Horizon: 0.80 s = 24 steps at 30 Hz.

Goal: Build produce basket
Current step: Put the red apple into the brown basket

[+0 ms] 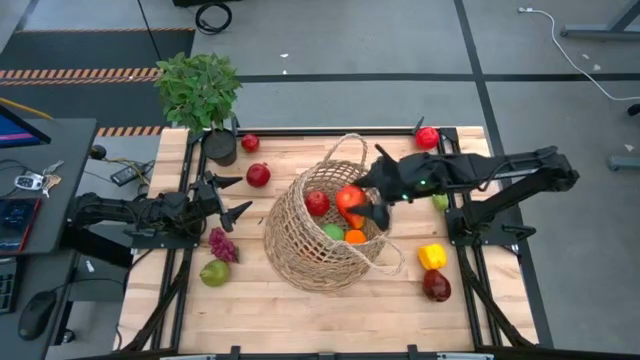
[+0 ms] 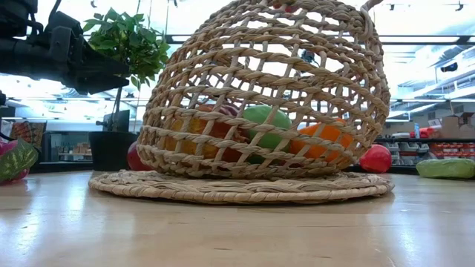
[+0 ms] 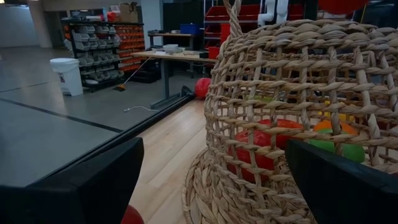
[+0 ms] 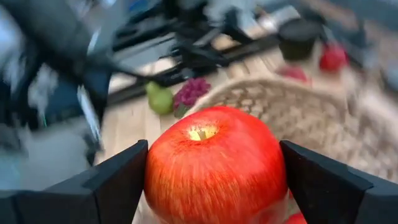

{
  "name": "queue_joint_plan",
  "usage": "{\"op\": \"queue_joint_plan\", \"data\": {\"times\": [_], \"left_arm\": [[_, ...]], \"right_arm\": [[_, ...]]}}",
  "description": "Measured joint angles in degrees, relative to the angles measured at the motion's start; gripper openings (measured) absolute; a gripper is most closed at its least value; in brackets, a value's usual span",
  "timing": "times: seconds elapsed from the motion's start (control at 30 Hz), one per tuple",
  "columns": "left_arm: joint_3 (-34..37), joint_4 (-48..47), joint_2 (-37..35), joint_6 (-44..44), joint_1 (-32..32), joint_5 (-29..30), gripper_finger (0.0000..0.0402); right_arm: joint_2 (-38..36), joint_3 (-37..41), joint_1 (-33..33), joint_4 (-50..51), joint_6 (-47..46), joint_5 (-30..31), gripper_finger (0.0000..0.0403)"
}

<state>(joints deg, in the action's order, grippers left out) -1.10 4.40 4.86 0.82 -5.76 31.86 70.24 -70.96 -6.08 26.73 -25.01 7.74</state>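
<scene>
The tan wicker basket [image 1: 300, 250] stands mid-table with a red apple [image 1: 317, 203], a green fruit [image 1: 333, 232] and an orange one [image 1: 355, 237] inside. My right gripper [image 1: 365, 205] hovers over the basket's right rim, shut on a red-orange apple [image 4: 214, 165]. My left gripper [image 1: 232, 195] waits open and level, left of the basket [image 3: 298, 112], with nothing between its fingers. More produce lies on the table around the basket. My right gripper pinches the red-orange apple by its two opposite sides [image 4: 155, 168] between its two fingers [image 4: 118, 180]. The fingers come from the table's right, slanting down. The apple's stem hollow [image 4: 200, 132] faces the wrist. The apple is lifted clear above the basket's opening.
Loose produce: red apple [image 1: 258, 175], small red fruit [image 1: 250, 143], purple grapes [image 1: 222, 243] and green pear [image 1: 214, 272] at left; red fruit [image 1: 428, 137], green piece [image 1: 440, 201], yellow pepper [image 1: 432, 256] and dark red fruit [image 1: 436, 286] at right. A potted plant [image 1: 200, 90] stands far left.
</scene>
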Motion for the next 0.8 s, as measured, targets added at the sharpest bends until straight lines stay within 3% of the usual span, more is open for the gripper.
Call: {"op": "queue_joint_plan", "data": {"times": [0.13, 0.43, 0.57, 0.8], "left_arm": [[0.0, 0.02, 0.0, 0.0, 0.02, -0.02, 0.0398], [0.0, -0.03, 0.0, 0.0, 0.01, 0.02, 0.0398], [0.0, -0.07, 0.0, 0.0, 0.0, -0.01, 0.0398], [0.0, 0.0, 0.0, 0.0, 0.0, 0.0, 0.0398]], "right_arm": [[1.13, 0.01, 2.52, -0.37, -18.58, -1.42, 0.0355], [2.74, 0.02, 7.51, -2.27, -44.79, -9.88, 0.0355], [2.84, 0.02, 7.84, -2.79, -50.06, -10.38, 0.0355], [2.84, 0.02, 7.84, -3.66, -47.73, -10.38, 0.0355]]}}
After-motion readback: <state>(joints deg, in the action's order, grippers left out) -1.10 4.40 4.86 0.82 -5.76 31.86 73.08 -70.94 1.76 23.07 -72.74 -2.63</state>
